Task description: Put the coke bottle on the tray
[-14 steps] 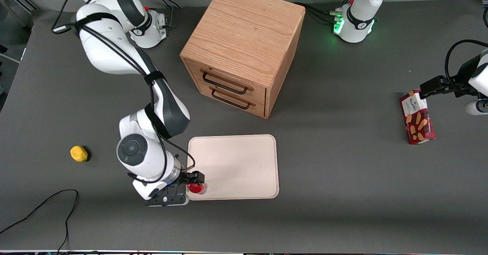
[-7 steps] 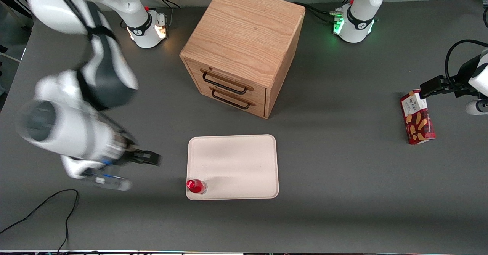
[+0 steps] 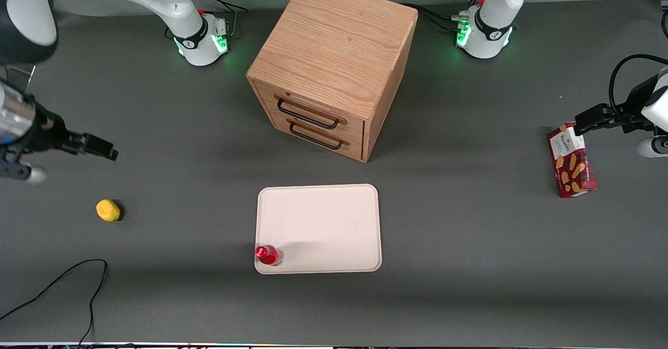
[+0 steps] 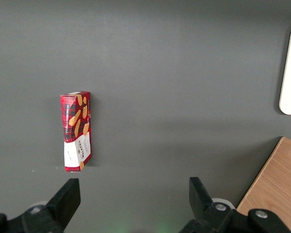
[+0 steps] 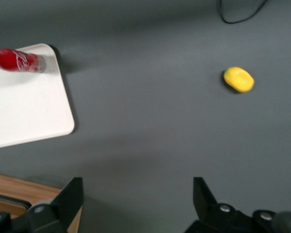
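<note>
The coke bottle [image 3: 269, 255], tiny and red with a red cap, stands upright on the cream-white tray [image 3: 323, 218], in the tray's corner nearest the front camera on the working arm's side. It also shows in the right wrist view [image 5: 17, 61] on the tray [image 5: 24, 111]. My gripper [image 3: 104, 151] is open and empty, high above the table toward the working arm's end, well away from the tray and bottle. Its fingers [image 5: 72, 194] stand wide apart with only bare table between them.
A wooden drawer cabinet [image 3: 334, 67] stands farther from the front camera than the tray. A small yellow lump [image 3: 108, 209] lies toward the working arm's end. A red biscuit box [image 3: 571, 161] lies toward the parked arm's end. A black cable [image 3: 62, 281] lies near the front edge.
My gripper has let go of the bottle on the tray, opened, and swung up and away toward the working arm's end of the table. The bottle stays upright.
</note>
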{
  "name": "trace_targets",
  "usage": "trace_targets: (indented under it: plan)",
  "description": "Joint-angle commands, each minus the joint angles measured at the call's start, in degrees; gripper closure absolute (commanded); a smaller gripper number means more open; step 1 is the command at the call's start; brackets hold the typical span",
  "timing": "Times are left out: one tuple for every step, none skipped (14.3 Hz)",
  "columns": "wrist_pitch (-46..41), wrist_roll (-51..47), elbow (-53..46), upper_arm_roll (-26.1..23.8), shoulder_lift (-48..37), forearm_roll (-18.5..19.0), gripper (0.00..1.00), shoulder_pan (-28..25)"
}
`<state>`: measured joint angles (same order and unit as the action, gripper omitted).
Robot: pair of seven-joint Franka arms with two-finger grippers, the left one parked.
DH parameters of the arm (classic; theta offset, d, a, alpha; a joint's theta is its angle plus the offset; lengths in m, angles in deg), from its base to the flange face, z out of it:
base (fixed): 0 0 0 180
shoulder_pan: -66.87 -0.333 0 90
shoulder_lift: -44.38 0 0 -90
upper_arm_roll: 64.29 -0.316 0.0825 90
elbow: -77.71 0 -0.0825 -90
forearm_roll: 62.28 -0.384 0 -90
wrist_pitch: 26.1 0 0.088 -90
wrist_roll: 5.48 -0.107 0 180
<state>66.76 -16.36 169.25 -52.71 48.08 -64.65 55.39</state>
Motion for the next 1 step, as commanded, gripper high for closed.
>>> trace_targets:
  plan:
    - [1.1,0.5,4.4,0.8,-3.6,1.3,0.0,-1.2]
